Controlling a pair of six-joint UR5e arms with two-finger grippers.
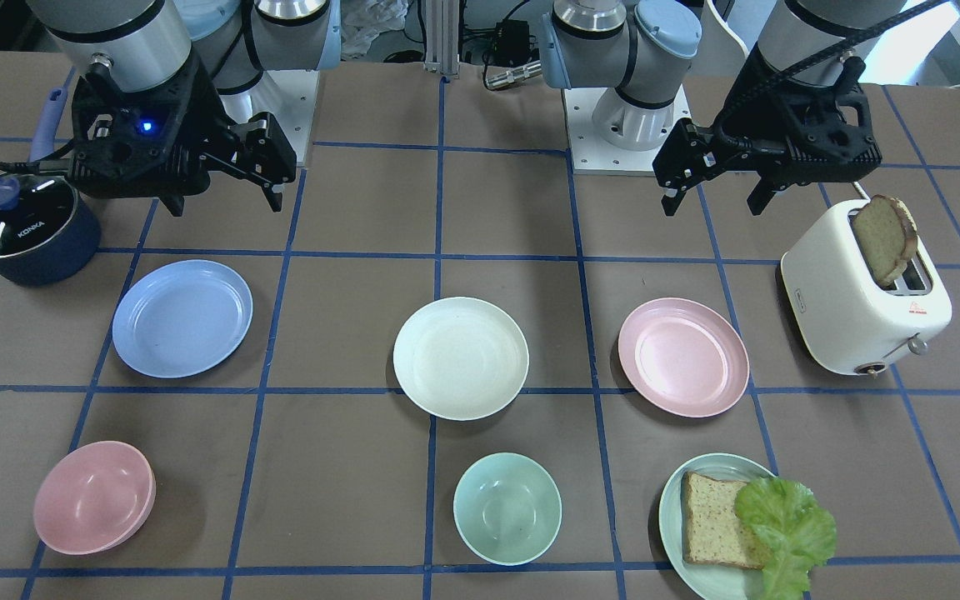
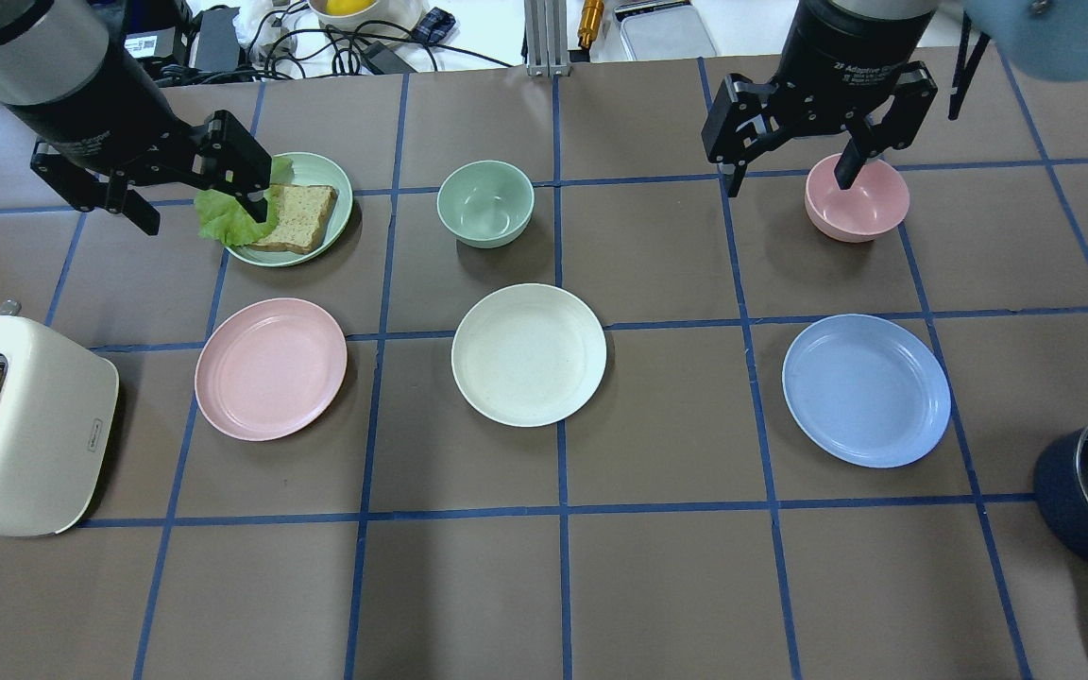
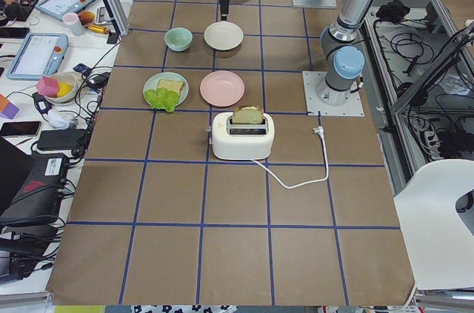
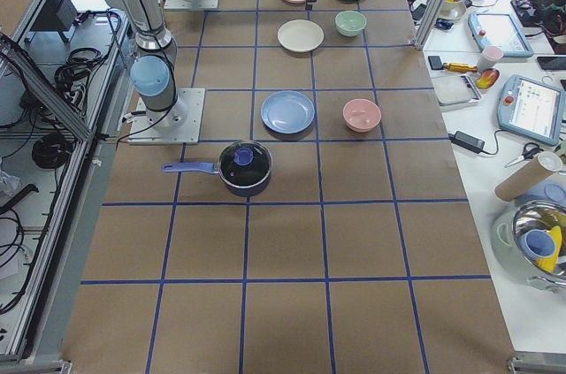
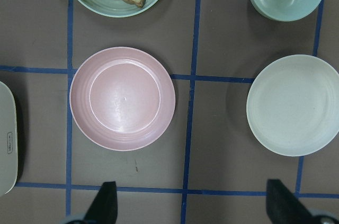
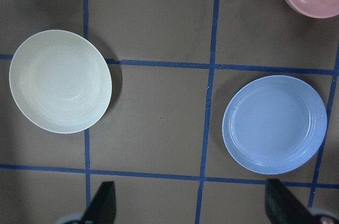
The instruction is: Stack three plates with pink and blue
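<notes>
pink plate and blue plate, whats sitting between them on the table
The cream-white plate lies between the pink plate and the blue plate, touching neither. The overhead view shows it most plainly.

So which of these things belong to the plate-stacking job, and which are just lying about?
Job:
pink plate
cream-white plate
blue plate
(all apart, none stacked)

Lying about:
green plate with bread and lettuce
mint bowl
pink bowl
toaster
lidded pot
</notes>
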